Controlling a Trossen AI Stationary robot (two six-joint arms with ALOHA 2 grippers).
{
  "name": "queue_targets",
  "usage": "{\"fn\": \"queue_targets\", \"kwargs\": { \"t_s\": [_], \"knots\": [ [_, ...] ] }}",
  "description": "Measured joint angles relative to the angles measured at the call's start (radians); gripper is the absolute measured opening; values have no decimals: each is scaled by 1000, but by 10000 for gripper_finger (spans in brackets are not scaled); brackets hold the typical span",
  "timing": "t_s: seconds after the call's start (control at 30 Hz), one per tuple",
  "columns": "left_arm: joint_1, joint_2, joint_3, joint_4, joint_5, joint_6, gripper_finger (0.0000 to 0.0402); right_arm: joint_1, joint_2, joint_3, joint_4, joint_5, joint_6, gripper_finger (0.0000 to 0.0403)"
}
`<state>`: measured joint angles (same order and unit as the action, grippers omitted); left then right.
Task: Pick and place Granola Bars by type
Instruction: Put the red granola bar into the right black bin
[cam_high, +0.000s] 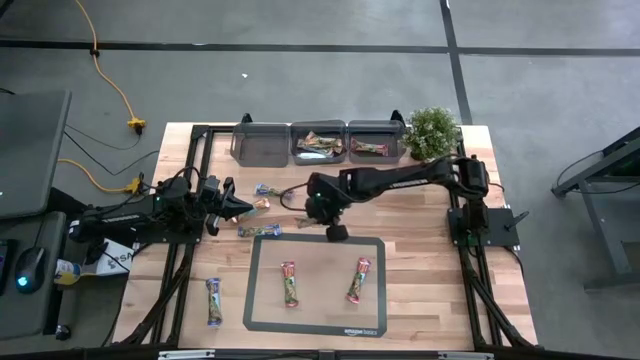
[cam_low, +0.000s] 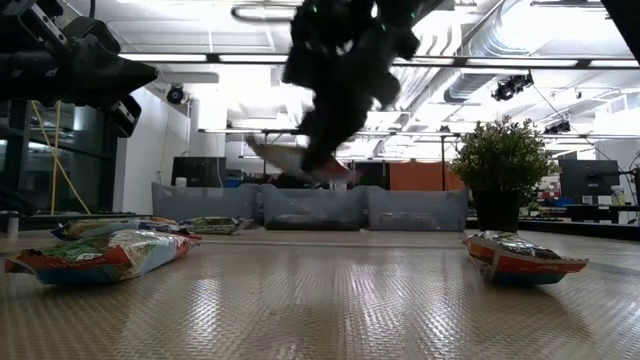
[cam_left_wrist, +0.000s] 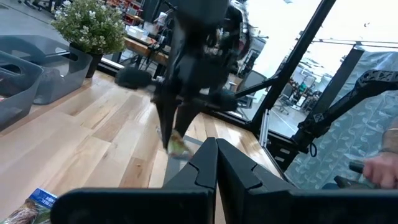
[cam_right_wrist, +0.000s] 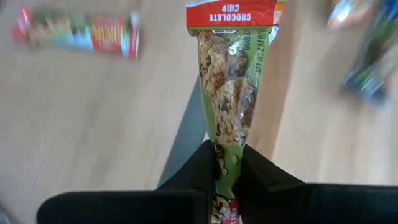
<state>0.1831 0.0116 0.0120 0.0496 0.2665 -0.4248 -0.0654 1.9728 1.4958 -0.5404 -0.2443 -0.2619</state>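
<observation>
My right gripper (cam_high: 336, 231) hangs over the far edge of the grey mat (cam_high: 315, 325), shut on a green-wrapped granola bar (cam_right_wrist: 227, 93) with red ends; the bar also shows in the low view (cam_low: 290, 160), off the table. My left gripper (cam_high: 238, 207) is shut and empty, held above the table's left part near three loose bars (cam_high: 258, 231). Two red-and-green bars (cam_high: 290, 283) (cam_high: 360, 280) lie flat on the mat. Another bar (cam_high: 213, 301) lies on the wood left of the mat. My right gripper pinches the bar between its two fingers near one crimped end (cam_right_wrist: 225, 163). The fingers point down. The rest of the bar sticks out past the fingertips, its red far end (cam_right_wrist: 231, 12) free. The bar is tilted and lifted clear of the table and mat.
Three grey bins stand in a row at the far edge: the left one (cam_high: 258, 145), the middle one (cam_high: 318, 132) with several bars, the right one (cam_high: 375, 130) with a bar. A potted plant (cam_high: 432, 130) stands to their right. A person's hand (cam_left_wrist: 380, 168) shows beyond the table.
</observation>
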Motion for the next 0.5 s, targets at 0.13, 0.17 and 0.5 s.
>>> {"fn": "queue_targets", "kwargs": {
  "t_s": [0.13, 0.17, 0.5],
  "knots": [
    [0, 0, 0, 0, 0, 0, 1, 0, 0, 116, -7, -13, 0, 33],
    [0, 0, 0, 0, 0, 0, 1, -1, 0, 151, -9, -22, 0, 32],
    [0, 0, 0, 0, 1, 0, 1, -1, -3, 478, -17, -53, 0, 31]
  ]
}}
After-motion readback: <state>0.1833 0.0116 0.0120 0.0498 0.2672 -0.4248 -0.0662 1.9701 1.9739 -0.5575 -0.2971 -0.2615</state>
